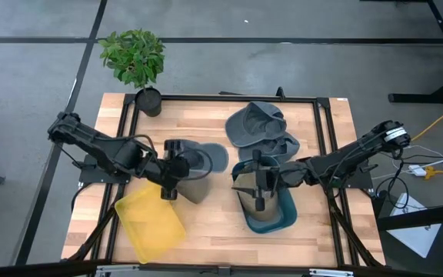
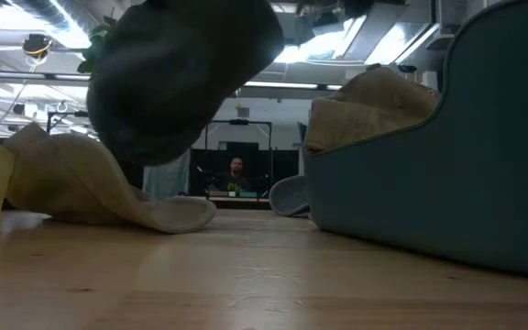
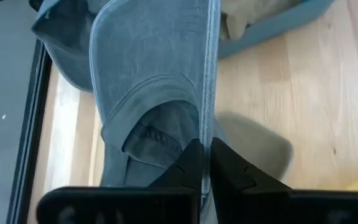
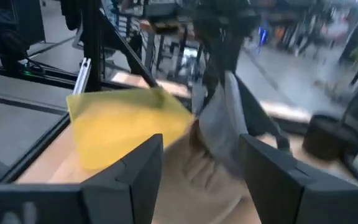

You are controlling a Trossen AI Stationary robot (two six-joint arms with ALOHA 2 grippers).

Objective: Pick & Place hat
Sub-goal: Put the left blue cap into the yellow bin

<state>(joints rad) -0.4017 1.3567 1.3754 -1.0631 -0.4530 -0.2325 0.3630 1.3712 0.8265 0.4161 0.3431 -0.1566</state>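
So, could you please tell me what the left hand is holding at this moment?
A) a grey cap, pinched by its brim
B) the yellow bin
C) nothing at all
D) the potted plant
A: the left wrist view shows the left hand shut on the edge of the grey cap, which hangs lifted over the table beside the yellow bin, while the right hand waits open over the blue bin.

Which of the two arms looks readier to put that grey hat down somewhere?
The left. Its pincer is already shut on the grey hat, held off the table beside the yellow bin. The right pincer is open and empty over the blue bin.
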